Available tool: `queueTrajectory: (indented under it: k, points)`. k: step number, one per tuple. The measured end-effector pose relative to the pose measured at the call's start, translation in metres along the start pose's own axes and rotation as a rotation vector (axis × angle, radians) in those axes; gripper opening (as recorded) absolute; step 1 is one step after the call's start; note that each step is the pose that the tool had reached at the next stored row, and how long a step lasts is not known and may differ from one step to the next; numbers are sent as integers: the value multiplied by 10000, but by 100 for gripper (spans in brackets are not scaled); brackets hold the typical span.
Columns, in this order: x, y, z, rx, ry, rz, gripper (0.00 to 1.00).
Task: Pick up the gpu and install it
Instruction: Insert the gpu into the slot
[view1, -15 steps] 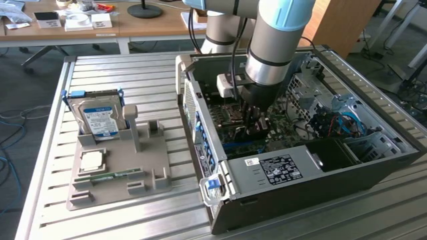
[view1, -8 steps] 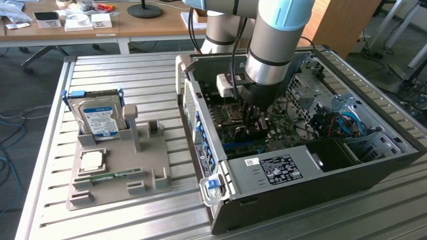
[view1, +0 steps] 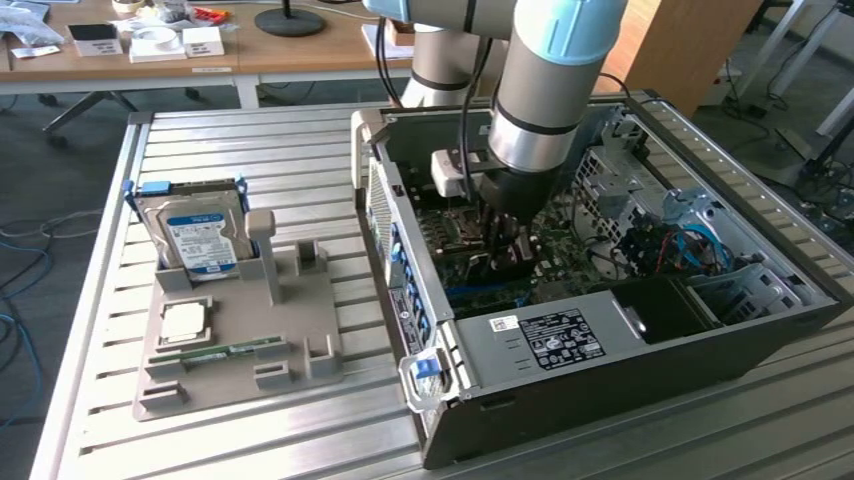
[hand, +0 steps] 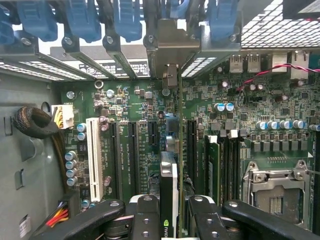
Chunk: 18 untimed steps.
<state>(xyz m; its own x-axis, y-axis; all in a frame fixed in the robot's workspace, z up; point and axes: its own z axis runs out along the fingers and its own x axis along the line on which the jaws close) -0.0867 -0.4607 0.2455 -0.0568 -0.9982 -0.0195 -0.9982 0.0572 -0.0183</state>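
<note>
Exterior view: an open computer case (view1: 587, 340) lies on its side on a slatted metal worktop (view1: 240, 150), with the robot arm (view1: 547, 90) reaching down into it from the 12 o'clock direction. The pincer (view1: 510, 262) sits low over the motherboard (view1: 467, 255) near the middle of the case. At 9 o'clock from the case stands a grey parts holder (view1: 240, 330) carrying a silver hard drive (view1: 200, 235) upright at its far end, a square processor chip (view1: 183, 321) and a narrow green memory stick (view1: 220, 353) lying flat. Wrist view: the pincer (hand: 169, 220) is clenched on the gpu (hand: 169, 200), its black fingers (hand: 145, 220) pressing the card's two faces; the card is seen edge-on, standing upright over the green motherboard (hand: 130, 125) among the long black expansion slots (hand: 134, 155). The card's metal bracket (hand: 170, 50) lies against the case's rear slot openings, between blue retaining clips (hand: 82, 20). Whether the card's edge is fully seated in a slot cannot be told. An empty processor socket (hand: 275, 187) lies beside the slots.
</note>
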Motion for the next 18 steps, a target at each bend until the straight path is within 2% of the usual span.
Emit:
queueTrajectory:
  k: [18]
  points:
    - [1, 1, 29, -1, 2, 0, 27]
